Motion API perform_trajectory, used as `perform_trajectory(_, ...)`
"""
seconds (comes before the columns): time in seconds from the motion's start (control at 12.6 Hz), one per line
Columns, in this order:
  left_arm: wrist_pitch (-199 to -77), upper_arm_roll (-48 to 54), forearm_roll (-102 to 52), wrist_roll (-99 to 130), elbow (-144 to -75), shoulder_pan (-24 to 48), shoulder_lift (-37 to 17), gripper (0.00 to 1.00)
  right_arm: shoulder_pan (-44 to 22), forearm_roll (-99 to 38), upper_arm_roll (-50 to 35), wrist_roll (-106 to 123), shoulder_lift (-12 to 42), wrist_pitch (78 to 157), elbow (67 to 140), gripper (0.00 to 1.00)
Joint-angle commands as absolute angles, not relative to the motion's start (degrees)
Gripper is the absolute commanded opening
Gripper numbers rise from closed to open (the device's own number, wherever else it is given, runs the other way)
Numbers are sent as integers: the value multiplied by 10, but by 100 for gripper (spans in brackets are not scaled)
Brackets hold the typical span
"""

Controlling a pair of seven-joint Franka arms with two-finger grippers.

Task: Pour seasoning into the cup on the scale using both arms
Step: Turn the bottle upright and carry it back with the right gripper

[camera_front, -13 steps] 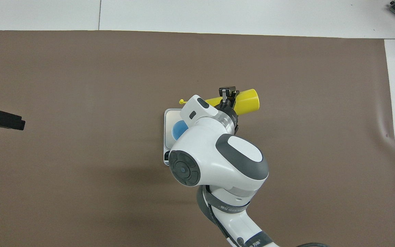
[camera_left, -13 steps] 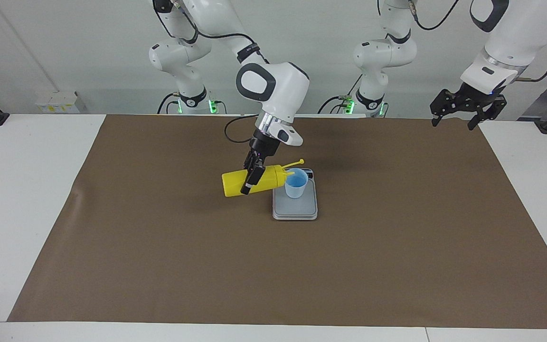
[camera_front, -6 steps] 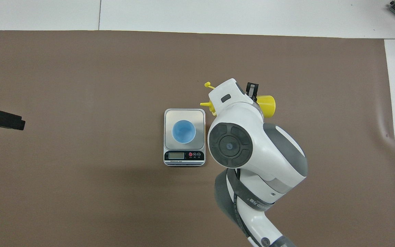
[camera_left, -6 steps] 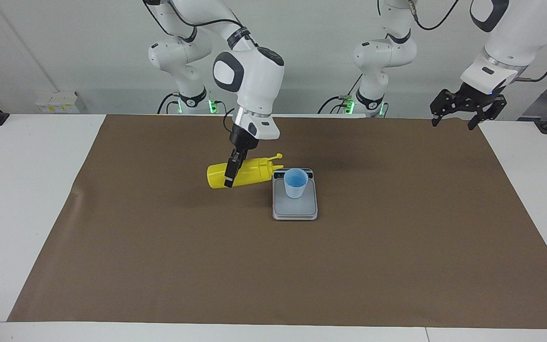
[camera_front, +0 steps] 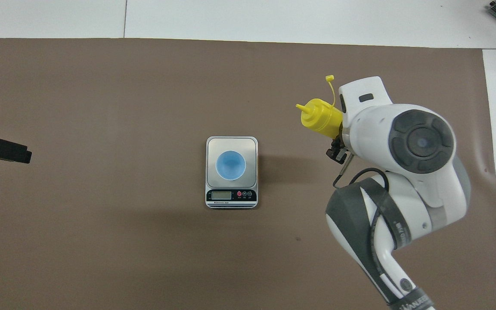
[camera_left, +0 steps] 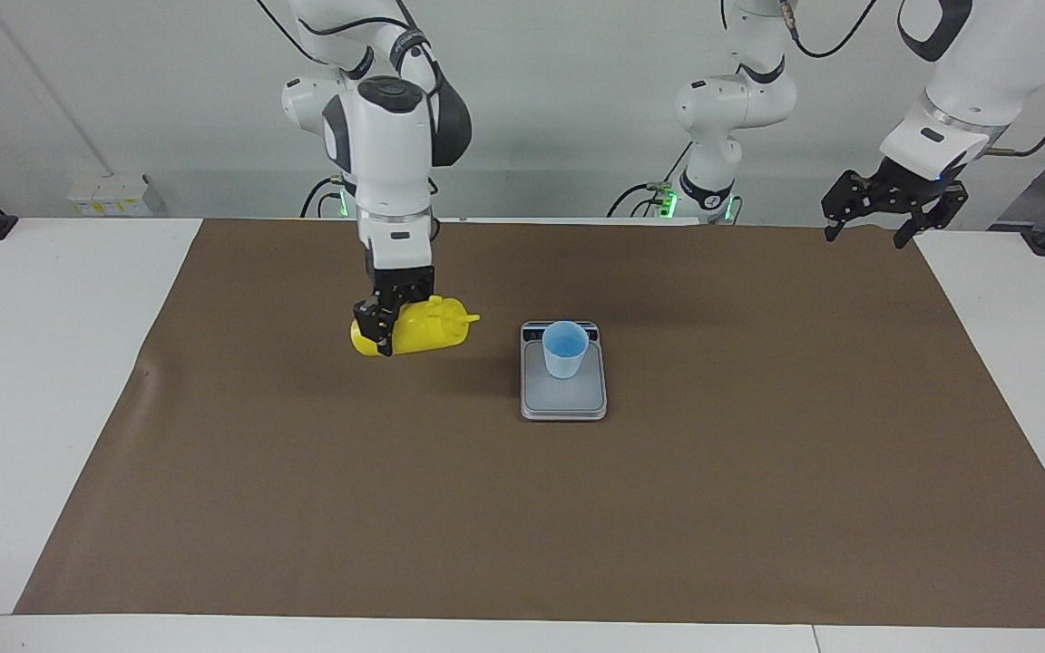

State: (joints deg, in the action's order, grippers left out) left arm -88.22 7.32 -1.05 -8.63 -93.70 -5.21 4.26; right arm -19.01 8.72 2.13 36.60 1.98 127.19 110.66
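Yellow bottle: the seasoning (camera_left: 414, 331) is a plastic squeeze bottle held tilted on its side in the air, its cone nozzle pointing toward the scale, its thin cap strap sticking out by the nozzle.
Right gripper: the right gripper (camera_left: 386, 322) hangs from the arm that comes down over the brown mat toward the right arm's end of the table; its black fingers are clamped on the bottle's body, near the base end.
Bottle's place: over the mat, well apart from the scale, toward the right arm's end of the table.
Cup: the cup (camera_left: 565, 348), light blue and brighter blue inside, stands upright on the scale's weighing plate.
Scale: the scale (camera_front: 231, 146), flat and silver-grey, lies near the middle of the mat with its dark display strip at the end nearer to the robots.
Left gripper: the left gripper (camera_left: 879, 210) waits raised over the side of the mat at the left arm's end, about level with the scale; its fingers stand wide apart and hold nothing.
Mat: the brown mat (camera_left: 758, 508) covers most of the white table (camera_left: 33, 363).
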Motion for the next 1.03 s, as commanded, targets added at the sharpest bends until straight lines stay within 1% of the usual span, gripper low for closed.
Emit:
perform_trajectory(0.0,-877,76,-4,-88,-945,-58,54,100,-149,14,14,422,-23,1321,1172,0)
perform_trajectory(0.16,-877,76,-4,-88,-946,-58,54,100,-113,-88,14,494,-25,1329,1188,0)
perform_trajectory(0.32,-877,76,-4,-88,-945,-58,54,100,-64,-209,15,602,-30,1332,1205,0)
perform_trajectory(0.63,-877,76,-4,-88,-946,-58,54,100,10,-392,15,808,-26,1332,1240,0)
perform_trajectory(0.79,-877,76,-4,-88,-945,-58,54,100,47,-486,15,905,-25,1321,1261,0)
perform_trajectory(0.95,-877,76,-4,-88,-945,-58,54,100,88,-536,15,967,-12,1291,1266,0)
